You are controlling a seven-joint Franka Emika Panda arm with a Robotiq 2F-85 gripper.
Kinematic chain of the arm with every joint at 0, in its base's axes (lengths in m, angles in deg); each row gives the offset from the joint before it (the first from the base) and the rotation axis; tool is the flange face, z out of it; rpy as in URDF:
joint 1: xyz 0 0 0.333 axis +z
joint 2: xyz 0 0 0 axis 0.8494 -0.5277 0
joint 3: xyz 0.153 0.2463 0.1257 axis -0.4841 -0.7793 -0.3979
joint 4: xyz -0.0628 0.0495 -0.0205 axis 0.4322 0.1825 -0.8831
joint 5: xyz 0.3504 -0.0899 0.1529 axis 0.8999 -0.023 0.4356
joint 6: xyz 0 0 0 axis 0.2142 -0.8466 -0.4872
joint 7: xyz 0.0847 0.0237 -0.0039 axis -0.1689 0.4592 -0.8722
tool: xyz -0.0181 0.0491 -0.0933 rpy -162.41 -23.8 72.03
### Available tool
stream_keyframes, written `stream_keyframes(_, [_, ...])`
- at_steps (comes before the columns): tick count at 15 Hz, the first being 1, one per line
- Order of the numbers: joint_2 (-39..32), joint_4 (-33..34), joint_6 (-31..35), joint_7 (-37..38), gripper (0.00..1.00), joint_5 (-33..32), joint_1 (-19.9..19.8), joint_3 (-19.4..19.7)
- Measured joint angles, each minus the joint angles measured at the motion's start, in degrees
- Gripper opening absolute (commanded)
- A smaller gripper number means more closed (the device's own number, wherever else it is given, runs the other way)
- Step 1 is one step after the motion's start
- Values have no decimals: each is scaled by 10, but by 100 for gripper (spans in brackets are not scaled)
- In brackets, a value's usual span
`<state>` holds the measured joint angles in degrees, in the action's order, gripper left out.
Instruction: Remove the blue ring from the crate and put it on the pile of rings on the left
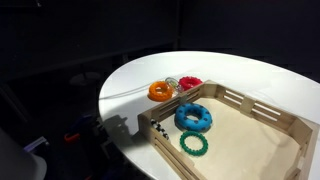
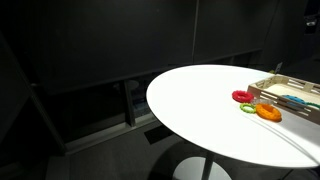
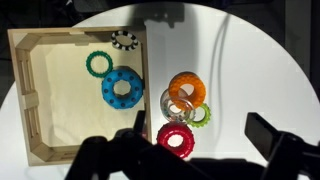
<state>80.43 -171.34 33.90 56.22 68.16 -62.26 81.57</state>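
In the wrist view the blue ring [image 3: 122, 88] lies flat inside the crate [image 3: 80, 32], close to its right wall. It also shows in an exterior view [image 1: 193, 117], in the crate [image 1: 270, 110]. The pile of rings lies on the white table just outside that wall: an orange ring [image 3: 186, 88], a clear ring [image 3: 176, 103] and a red ring [image 3: 177, 139]. My gripper [image 3: 200, 135] is open and empty, high above the pile, with its dark fingers at the bottom of the wrist view. It does not show in either exterior view.
A dark-green ring [image 3: 99, 64] and a small black-and-white gear ring [image 3: 124, 40] lie in the crate beyond the blue ring. A small light-green ring [image 3: 201, 116] sits in the pile. The round white table [image 2: 200, 100] ends in darkness all round.
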Motion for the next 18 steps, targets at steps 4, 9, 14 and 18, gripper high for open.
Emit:
stream_keyframes(4, [-29,19,7,0,100,-1,-22,10])
stream_keyframes(9, [-72,22,60,0,100,-22,-51,32])
stream_keyframes(14, [-114,24,91,0,100,-30,-68,47])
stream_keyframes(18, [-120,24,91,0,100,-31,-69,47])
